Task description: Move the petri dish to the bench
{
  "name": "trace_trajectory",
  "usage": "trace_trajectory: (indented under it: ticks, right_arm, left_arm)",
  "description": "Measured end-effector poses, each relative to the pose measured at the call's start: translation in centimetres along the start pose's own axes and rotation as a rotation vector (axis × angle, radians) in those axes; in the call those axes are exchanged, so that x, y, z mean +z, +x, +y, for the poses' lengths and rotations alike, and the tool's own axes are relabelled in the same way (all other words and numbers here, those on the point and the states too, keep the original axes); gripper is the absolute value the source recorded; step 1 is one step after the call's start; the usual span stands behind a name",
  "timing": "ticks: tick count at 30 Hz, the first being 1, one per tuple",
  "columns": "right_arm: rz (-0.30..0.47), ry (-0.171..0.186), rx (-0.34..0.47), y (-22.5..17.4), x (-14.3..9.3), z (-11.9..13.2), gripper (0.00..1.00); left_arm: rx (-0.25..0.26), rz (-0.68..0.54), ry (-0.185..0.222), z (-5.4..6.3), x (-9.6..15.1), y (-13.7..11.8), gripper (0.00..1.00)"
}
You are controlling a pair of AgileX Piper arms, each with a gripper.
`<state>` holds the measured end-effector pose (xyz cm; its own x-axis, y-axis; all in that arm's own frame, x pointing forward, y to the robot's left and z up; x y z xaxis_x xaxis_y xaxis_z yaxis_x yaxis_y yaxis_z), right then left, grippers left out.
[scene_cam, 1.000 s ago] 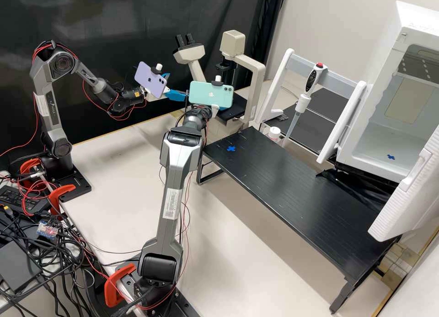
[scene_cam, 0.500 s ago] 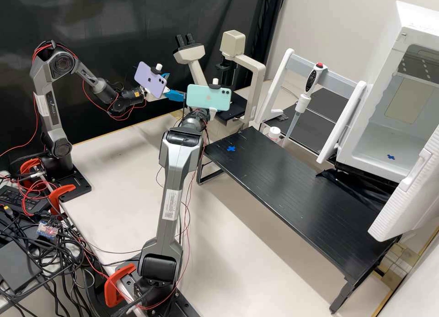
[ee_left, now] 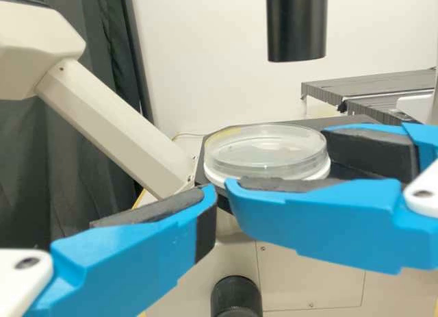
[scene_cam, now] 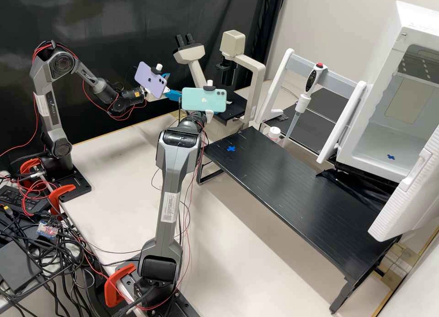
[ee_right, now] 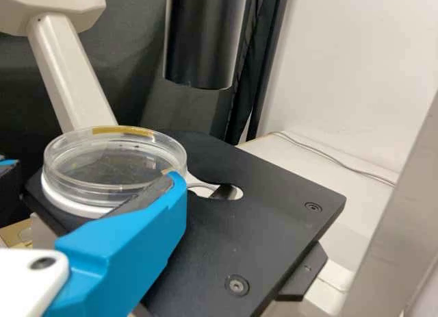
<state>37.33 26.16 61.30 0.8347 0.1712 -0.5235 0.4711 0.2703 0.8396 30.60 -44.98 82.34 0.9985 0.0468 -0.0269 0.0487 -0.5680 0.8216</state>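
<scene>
In the high view my left gripper [scene_cam: 173, 95] is beside the microscope; my right gripper [scene_cam: 209, 116] is mostly behind a teal phone. The clear petri dish [ee_left: 267, 153] rests on a white ring over the black microscope stage [ee_left: 349, 120]. In the left wrist view my left gripper [ee_left: 221, 192] is open by a narrow gap, one finger overlapping the dish's near edge. At the dish's other side is my right gripper [ee_left: 373, 153]. The right wrist view has one blue finger of my right gripper [ee_right: 140, 235] at the rim of the petri dish [ee_right: 113, 166], set apart from its other finger.
The black bench [scene_cam: 292, 193] with a blue cross mark [scene_cam: 231, 148] stands right of the arms. Behind it are a pipette [scene_cam: 303, 97] and a small white-capped bottle [scene_cam: 274, 133]. A white open-doored chamber [scene_cam: 388, 143] is at the right. A black microscope cylinder [ee_right: 205, 40] hangs above the stage.
In the high view, my right arm's teal phone has shifted left and slightly down, with the wrist beneath it. My left arm has hardly moved.
</scene>
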Motion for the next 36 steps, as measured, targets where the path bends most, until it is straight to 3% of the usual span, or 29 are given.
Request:
trace_trajectory:
  ticks: [6,7,14,22,31,36]
  right_arm:
    - [0.002,-0.011,0.01,-0.3,0.0,-0.2,0.0]
    - [0.002,-0.011,0.011,-0.3,-0.1,-0.2,1.0]
    - [0.007,-0.011,0.031,-0.5,-0.2,0.2,1.0]
    - [-0.003,0.027,0.095,-1.6,-0.1,1.7,1.0]
    - [-0.005,0.055,0.112,-2.2,-0.2,2.1,1.0]
    - [0.013,0.093,0.112,-3.1,-0.6,2.3,1.0]
  left_arm:
    - [0.0,0.0,0.0,0.0,0.0,0.0,1.0]
    - [0.0,0.0,0.0,0.0,0.0,0.0,1.0]
    - [0.0,0.0,0.0,0.0,0.0,0.0,1.0]
    - [0.0,0.0,0.0,0.0,0.0,0.0,1.0]
    - [0.0,0.0,0.0,0.0,0.0,0.0,1.0]
    - [0.0,0.0,0.0,0.0,0.0,0.0,1.0]
